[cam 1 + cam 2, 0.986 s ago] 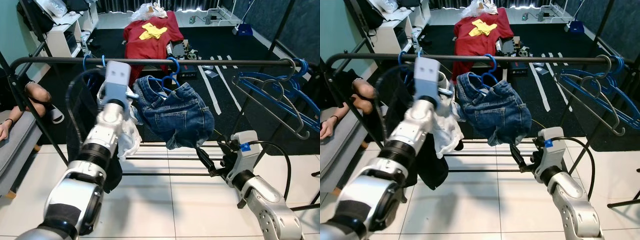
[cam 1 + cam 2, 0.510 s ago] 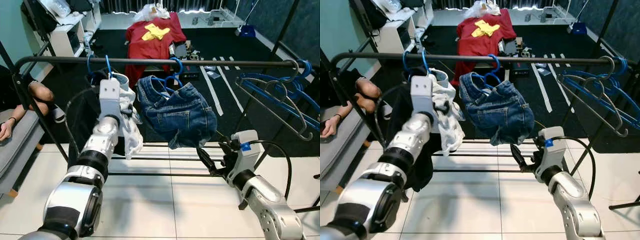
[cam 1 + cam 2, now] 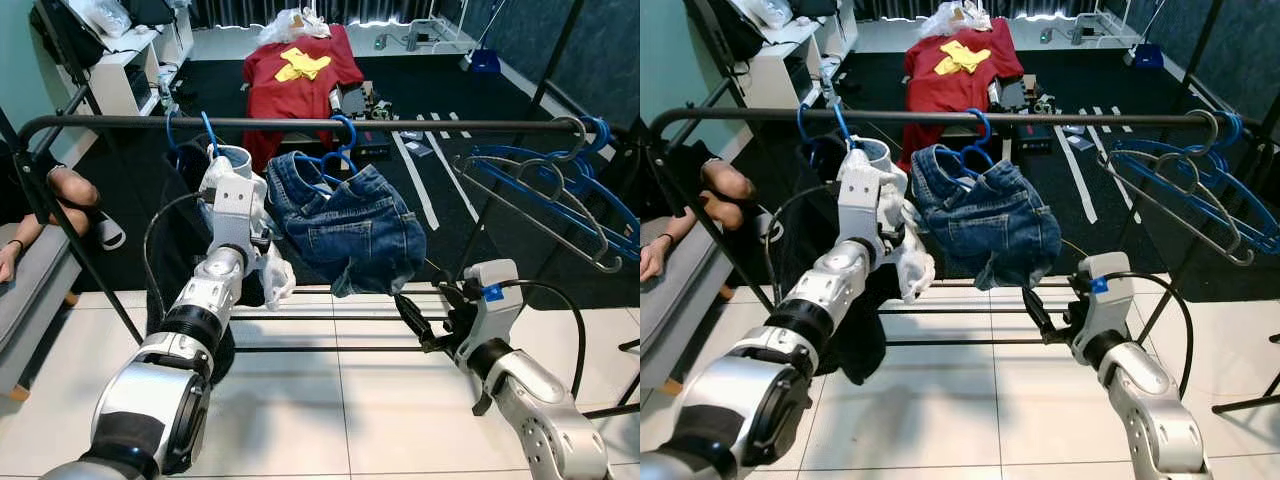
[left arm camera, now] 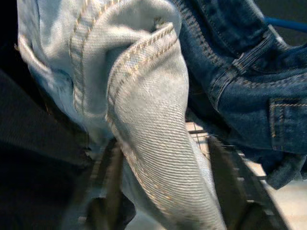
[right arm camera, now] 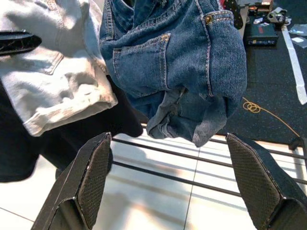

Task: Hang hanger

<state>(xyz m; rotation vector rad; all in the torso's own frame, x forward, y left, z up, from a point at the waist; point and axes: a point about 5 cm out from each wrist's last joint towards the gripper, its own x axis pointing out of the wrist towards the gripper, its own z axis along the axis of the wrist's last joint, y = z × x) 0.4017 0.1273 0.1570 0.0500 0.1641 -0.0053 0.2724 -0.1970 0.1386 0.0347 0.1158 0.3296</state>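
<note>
In the left eye view's upper left the blue plastic hanger [image 3: 205, 135] already hooks the black metal rail [image 3: 400, 125], so the left claw [image 3: 262, 232] has let go; its wrist view adds open fingers [image 4: 111, 177] straddling pale denim shorts [image 4: 144, 124], while the right wrist view shows the right claw [image 5: 177, 184] open, empty.

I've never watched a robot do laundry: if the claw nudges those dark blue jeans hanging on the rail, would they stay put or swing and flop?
The dark blue jeans hang bunched in folds, so probably floppy. They dangle from a blue hanger hooked over the rail, so likely to swing. Thick denim probably makes them fairly heavy.
</note>
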